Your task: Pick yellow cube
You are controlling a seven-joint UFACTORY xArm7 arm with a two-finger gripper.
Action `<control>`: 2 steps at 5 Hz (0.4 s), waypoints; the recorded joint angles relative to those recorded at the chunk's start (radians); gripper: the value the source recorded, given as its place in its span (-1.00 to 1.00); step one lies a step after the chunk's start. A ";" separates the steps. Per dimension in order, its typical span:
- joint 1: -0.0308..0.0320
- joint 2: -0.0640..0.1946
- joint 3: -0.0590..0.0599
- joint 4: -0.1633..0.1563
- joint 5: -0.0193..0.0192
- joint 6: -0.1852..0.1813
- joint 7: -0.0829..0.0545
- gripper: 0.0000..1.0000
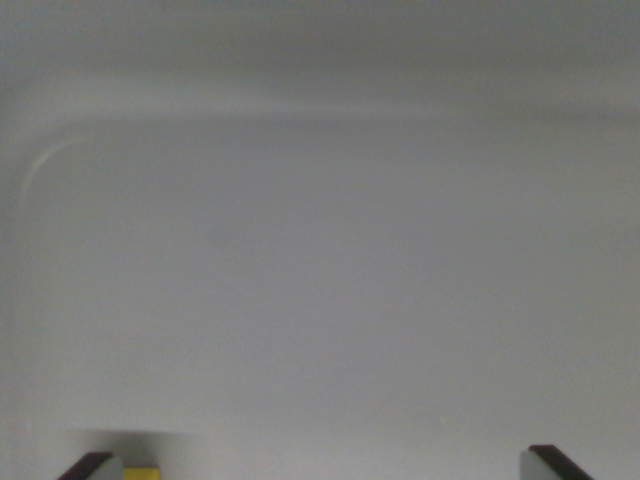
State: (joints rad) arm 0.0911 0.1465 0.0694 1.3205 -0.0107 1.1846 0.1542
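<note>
Only a thin sliver of the yellow cube (141, 473) shows at the bottom edge of the wrist view, with a faint shadow above it. It lies just inside the dark fingertip (92, 465) at the wrist view's left, close against it; contact cannot be told. The other fingertip (553, 462) is far off at the wrist view's right. My gripper (320, 470) stands open, with a wide gap between the jaws. Most of the cube is cut off below the frame.
A pale grey-white tray floor (320, 280) fills the view. Its raised rim curves round a corner (45, 160) at the upper left and runs along the top (350, 105).
</note>
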 joint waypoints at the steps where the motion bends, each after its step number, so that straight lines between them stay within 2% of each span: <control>1: 0.0125 0.019 0.013 -0.036 0.0010 -0.047 0.020 -1.00; 2: 0.0125 0.019 0.013 -0.036 0.0010 -0.047 0.020 -1.00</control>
State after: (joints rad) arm 0.1036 0.1653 0.0822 1.2842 -0.0097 1.1374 0.1743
